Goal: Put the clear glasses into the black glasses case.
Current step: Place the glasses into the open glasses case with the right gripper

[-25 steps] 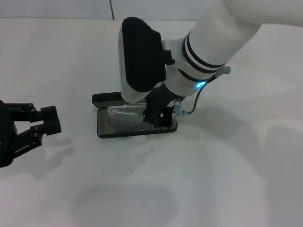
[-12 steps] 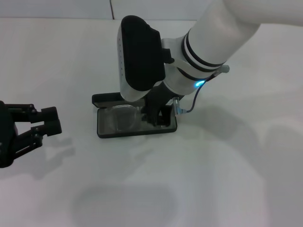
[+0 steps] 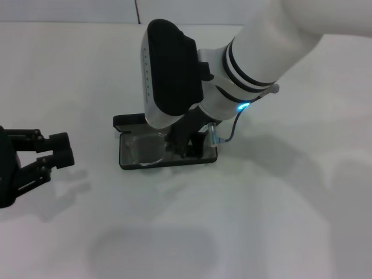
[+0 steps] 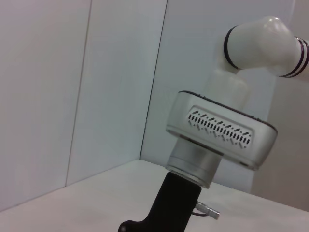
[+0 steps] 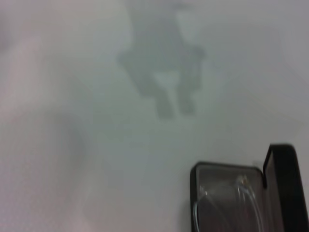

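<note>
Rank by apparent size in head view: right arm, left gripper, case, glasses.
1. right arm, largest, though it is nearest the camera, which inflates it.
2. case, partly hidden by the arm.
3. left gripper, cut by the frame edge; close to the case, so that order is unsure.
4. glasses, smallest, lying inside the case.

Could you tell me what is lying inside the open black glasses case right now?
The clear glasses lie inside the black glasses case. The right gripper covers the case's right end, so that part is hidden.
</note>
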You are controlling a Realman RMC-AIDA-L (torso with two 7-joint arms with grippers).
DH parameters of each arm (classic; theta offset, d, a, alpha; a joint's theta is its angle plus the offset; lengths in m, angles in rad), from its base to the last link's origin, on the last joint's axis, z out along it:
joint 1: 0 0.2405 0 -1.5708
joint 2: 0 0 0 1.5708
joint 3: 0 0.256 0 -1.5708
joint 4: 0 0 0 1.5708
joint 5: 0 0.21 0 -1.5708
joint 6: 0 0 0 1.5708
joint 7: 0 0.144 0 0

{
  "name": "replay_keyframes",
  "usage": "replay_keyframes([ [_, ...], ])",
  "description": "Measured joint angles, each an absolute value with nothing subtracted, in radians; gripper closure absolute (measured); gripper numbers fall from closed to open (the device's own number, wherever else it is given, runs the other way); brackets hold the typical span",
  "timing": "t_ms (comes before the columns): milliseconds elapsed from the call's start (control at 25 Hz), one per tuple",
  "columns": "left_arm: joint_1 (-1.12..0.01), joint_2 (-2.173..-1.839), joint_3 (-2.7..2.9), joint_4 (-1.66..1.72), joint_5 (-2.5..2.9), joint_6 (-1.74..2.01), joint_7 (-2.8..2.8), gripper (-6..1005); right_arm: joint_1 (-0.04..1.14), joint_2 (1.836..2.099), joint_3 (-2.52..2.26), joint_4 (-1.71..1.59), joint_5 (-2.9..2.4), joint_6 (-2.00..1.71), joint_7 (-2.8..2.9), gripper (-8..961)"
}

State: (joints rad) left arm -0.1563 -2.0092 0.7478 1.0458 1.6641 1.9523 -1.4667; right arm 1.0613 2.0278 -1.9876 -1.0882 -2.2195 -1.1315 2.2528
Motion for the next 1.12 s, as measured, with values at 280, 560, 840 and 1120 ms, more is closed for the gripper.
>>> replay_keyframes([
  [280,-0.155,-2.039,0.633,1.043,1.657,1.952,-1.426,762,0.922,2.028,-1.895,-1.251,-2.220,-1.140,2.232,848],
  [560,-0.155,-2.063,0.573,1.042,1.645,1.953,-1.414,763,0.716,2.026,-1.746,-1.411,-2.176,-1.128,2.195,848],
  [840,-0.188,-2.085,0.538,0.980,1.606,1.953,-1.363,763,0.444,2.020,-1.421,-1.363,-1.633,-1.165,1.839,848],
  [1120,-0.266,-2.086,0.542,0.899,1.621,1.953,-1.321,763,0.403,2.018,-1.226,-1.033,-1.358,-1.372,1.649,847],
])
